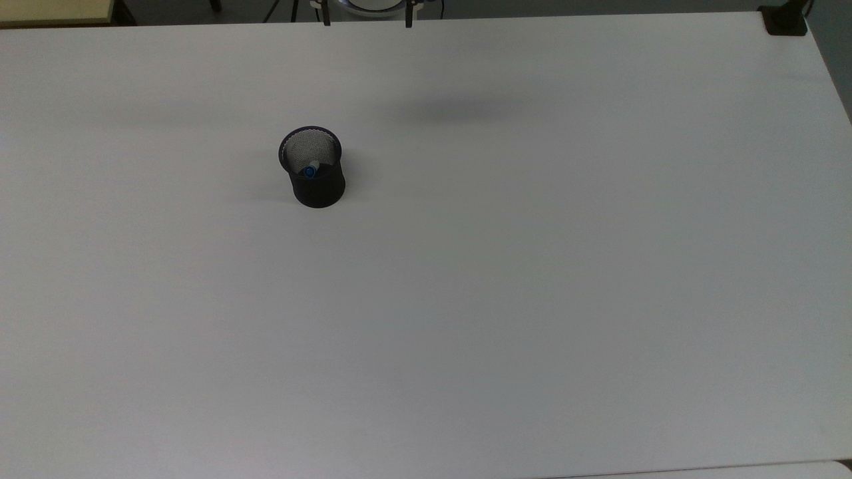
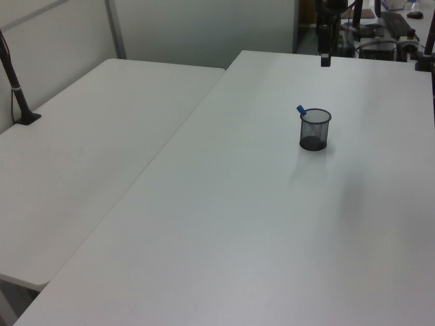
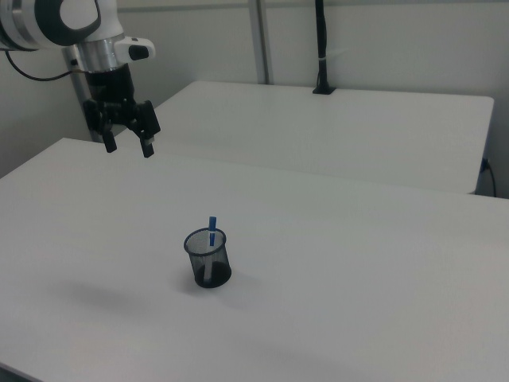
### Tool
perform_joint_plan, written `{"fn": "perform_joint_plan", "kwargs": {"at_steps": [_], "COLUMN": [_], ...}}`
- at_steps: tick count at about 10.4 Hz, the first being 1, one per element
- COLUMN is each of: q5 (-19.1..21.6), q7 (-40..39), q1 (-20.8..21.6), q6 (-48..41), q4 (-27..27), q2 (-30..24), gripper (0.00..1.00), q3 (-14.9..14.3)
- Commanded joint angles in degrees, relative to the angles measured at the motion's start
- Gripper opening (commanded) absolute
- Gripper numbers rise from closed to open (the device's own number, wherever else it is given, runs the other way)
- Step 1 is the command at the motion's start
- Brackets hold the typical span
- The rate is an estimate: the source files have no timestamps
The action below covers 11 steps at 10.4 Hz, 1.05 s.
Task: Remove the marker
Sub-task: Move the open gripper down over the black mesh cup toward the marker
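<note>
A black mesh cup [image 1: 313,179] [image 2: 315,130] [image 3: 208,260] stands upright on the white table [image 1: 506,286]. The marker [image 1: 309,171] [image 2: 301,109] [image 3: 212,226] stands inside it, leaning on the rim, with its blue end poking above the top. My gripper [image 3: 128,149] [image 1: 367,20] hangs open and empty in the air well away from the cup. It sits toward the right view's upper left and at the top edge of the top view. Its black fingers [image 2: 325,60] point down over the table's far end in the left view.
A second white table [image 2: 88,136] [image 3: 334,135] adjoins this one. A black pole on a clamp [image 2: 19,92] [image 3: 321,48] stands on it. Another black clamp [image 1: 785,21] grips the table corner. Desk clutter [image 2: 387,27] lies beyond the far edge.
</note>
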Motion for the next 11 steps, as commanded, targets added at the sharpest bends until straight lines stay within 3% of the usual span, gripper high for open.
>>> {"fn": "perform_joint_plan", "kwargs": {"at_steps": [1,7,9,10,11], "q5": [-0.1,-0.1,-0.1,-0.1,-0.8], "q7": [-0.1,-0.1,-0.2,-0.4,-1.1], "q1": [0.0,-1.3,-3.1,-3.6,-4.5], "q6": [0.7,0.8,4.0,5.6,7.3], "q4": [0.5,0.4,0.0,-0.1,0.1], "q2": [0.3,0.7,0.7,2.4,4.2], "gripper": [1.0,1.0,0.9,0.91,1.0], "q3": [-0.1,-0.2,-0.1,-0.2,-0.2]}}
